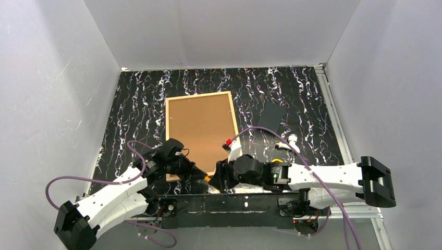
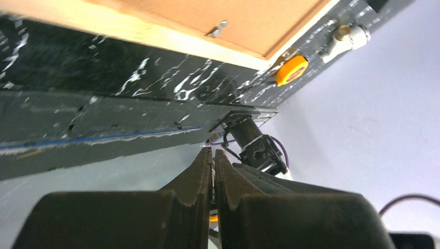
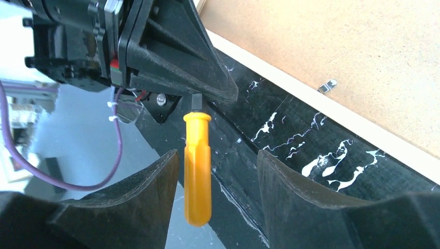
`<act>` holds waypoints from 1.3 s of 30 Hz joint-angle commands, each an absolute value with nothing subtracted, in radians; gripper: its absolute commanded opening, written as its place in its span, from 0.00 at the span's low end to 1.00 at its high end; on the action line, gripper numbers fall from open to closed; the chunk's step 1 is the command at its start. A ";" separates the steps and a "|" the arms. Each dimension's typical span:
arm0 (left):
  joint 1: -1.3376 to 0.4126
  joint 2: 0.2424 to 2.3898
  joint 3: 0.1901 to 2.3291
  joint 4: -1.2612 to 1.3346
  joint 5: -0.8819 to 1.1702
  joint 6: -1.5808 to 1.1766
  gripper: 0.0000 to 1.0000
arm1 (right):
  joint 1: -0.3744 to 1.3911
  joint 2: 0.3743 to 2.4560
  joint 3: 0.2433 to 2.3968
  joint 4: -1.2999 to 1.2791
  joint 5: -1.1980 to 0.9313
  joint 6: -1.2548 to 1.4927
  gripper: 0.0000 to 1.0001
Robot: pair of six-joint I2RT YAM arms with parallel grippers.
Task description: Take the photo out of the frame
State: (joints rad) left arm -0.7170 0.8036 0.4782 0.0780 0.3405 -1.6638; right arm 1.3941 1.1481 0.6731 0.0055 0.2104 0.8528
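Brown backing board is all we see of the photo (image 1: 200, 130). It lies face down inside the frame (image 2: 129, 30), whose pale wood strips surround it flat on the black, white-veined worktop (image 3: 290, 129). A small metal clip (image 3: 327, 85) sits at the board's edge beside the frame's near strip. That strip lies just ahead of both claws, touching neither.

The left claw (image 2: 212, 151) has its fingers pinched together on the dark shank of an orange-handled screwdriver (image 3: 197, 171), with only a sliver of gap between them. The right claw (image 3: 218, 155) faces it with fingers spread wide. The handle hangs between them and touches neither.

Ahead of the left claw and off to its right, past the frame's corner, a yellow disc (image 2: 291, 70) and a white fitting (image 2: 345, 39) rest on the worktop. Farther off lies a small black rectangle (image 1: 271, 119).
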 commanded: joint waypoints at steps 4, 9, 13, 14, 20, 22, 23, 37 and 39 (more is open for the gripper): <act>-0.721 0.784 0.565 -0.282 0.336 -1.728 0.00 | 1.538 1.244 0.892 -0.251 0.518 0.629 0.65; -0.720 0.748 0.553 -0.307 0.321 -1.745 0.00 | 1.608 1.391 1.073 -0.456 0.654 0.527 0.66; -0.720 0.744 0.551 -0.317 0.321 -1.743 0.00 | 1.647 1.525 1.209 -0.543 0.683 0.431 0.65; -0.720 0.744 0.548 -0.314 0.323 -1.743 0.00 | 1.654 1.554 1.236 -0.564 0.692 0.413 0.65; -0.720 0.720 0.537 -0.332 0.327 -1.740 0.00 | 1.672 1.634 1.307 -0.612 0.686 0.362 0.57; -0.719 0.710 0.525 -0.326 0.322 -1.750 0.00 | 1.672 1.636 1.304 -0.615 0.678 0.362 0.52; -0.718 0.707 0.519 -0.322 0.322 -1.754 0.00 | 1.672 1.636 1.301 -0.614 0.673 0.360 0.51; -0.671 0.673 0.595 -0.432 0.181 -1.496 0.87 | 1.663 1.555 1.163 -0.561 0.690 0.526 0.01; -0.640 0.671 0.675 -0.528 0.119 -1.333 0.97 | 1.651 1.513 1.098 -0.538 0.668 0.583 0.01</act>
